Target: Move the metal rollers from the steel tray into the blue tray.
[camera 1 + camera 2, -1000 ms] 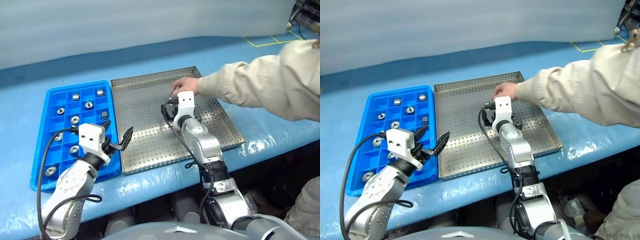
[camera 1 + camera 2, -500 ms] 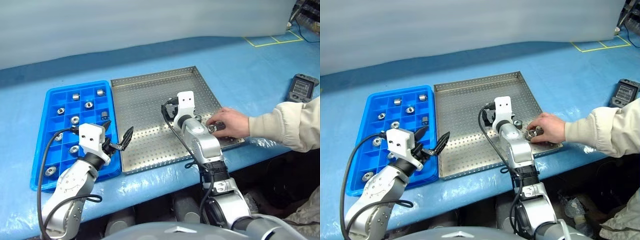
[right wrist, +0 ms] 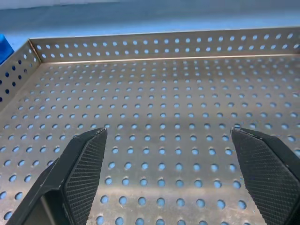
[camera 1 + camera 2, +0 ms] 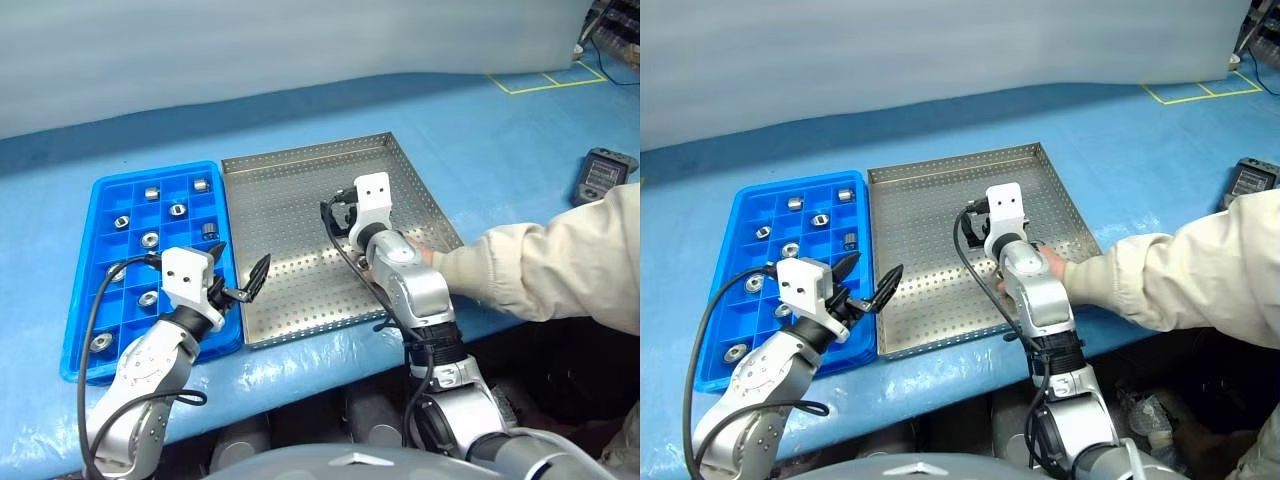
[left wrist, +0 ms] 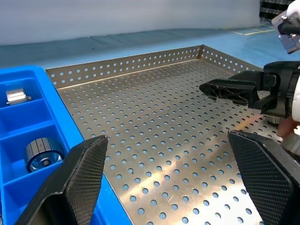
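Right wrist view is looking straight across the bare holed floor of the steel tray, with the right gripper hanging above it, jaws spread wide and holding nothing. From the head camera, that arm is reaching out over the middle of the tray, and a person's hand in a cream sleeve is poking in just beside it on the tray's near right part. The left gripper is hovering over the seam between the two trays, jaws wide and empty too. Metal rollers are sitting in separate compartments of the blue tray, one roller to a cell.
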